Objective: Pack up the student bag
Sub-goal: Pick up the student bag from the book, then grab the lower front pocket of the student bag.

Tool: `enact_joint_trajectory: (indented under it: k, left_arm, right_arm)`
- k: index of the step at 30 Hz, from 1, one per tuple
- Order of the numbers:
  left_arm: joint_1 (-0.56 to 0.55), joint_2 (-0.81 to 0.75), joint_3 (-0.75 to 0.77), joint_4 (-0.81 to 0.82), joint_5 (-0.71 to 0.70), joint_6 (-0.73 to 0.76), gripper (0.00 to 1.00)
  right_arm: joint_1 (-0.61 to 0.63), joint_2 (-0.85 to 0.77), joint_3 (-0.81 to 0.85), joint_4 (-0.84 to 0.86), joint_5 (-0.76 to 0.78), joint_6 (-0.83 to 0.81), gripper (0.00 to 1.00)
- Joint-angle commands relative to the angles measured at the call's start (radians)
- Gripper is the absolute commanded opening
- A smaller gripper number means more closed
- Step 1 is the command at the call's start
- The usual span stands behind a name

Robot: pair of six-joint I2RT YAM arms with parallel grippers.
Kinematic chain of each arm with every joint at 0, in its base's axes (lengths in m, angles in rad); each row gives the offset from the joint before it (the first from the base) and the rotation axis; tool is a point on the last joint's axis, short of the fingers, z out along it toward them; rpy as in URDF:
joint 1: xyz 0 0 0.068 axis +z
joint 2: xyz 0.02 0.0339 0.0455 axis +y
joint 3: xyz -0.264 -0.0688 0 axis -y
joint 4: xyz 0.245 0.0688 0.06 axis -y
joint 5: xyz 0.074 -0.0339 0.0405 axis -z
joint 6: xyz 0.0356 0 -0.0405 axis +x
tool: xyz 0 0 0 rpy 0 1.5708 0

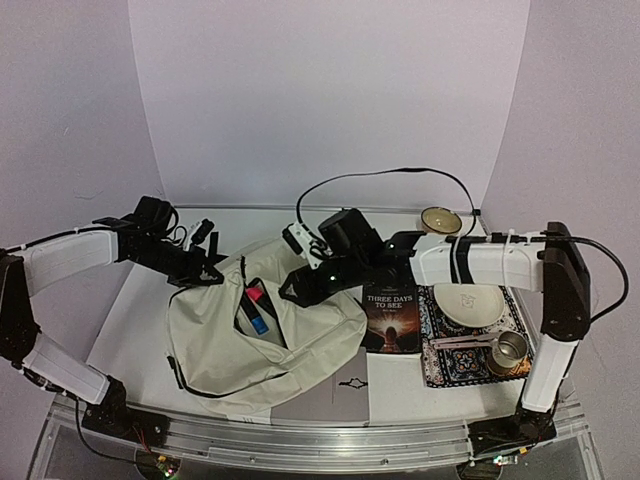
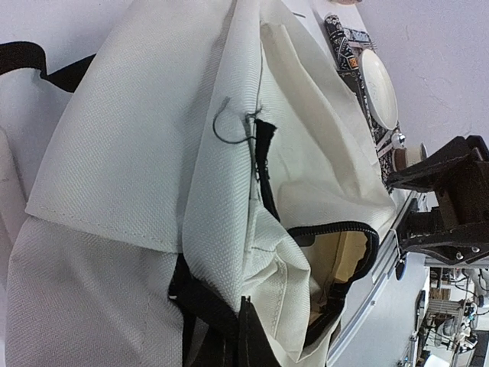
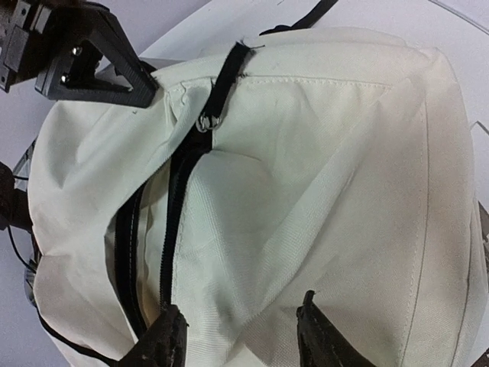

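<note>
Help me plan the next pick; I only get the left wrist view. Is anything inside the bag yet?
Observer: Yes. A red item and a blue item show in the student bag's open zipper slot.
Operator: What lies nearby to pack?
Observer: A dark book lies flat beside the bag, on the right arm's side.
Operator: And the other arm?
Observer: The right end effector is over the bag, its fingers apart, gripping nothing.
</note>
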Motion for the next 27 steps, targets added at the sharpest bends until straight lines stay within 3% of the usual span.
enact_joint_trajectory:
  k: [1, 13, 27]
  left_arm:
    - [-0.007, -0.044, 0.102, 0.055, 0.070, 0.009, 0.00]
    - [-0.041, -0.038, 0.170, 0.064, 0.120, -0.012, 0.00]
    - [-0.077, -0.032, 0.181, 0.082, 0.125, -0.021, 0.00]
  right_arm:
    - [-0.003, -0.025, 0.127, -0.069, 0.007, -0.008, 0.53]
    - [-0.002, 0.178, 0.375, -0.061, 0.038, 0.134, 0.51]
    - [-0.009, 0.311, 0.507, 0.045, 0.079, 0.236, 0.49]
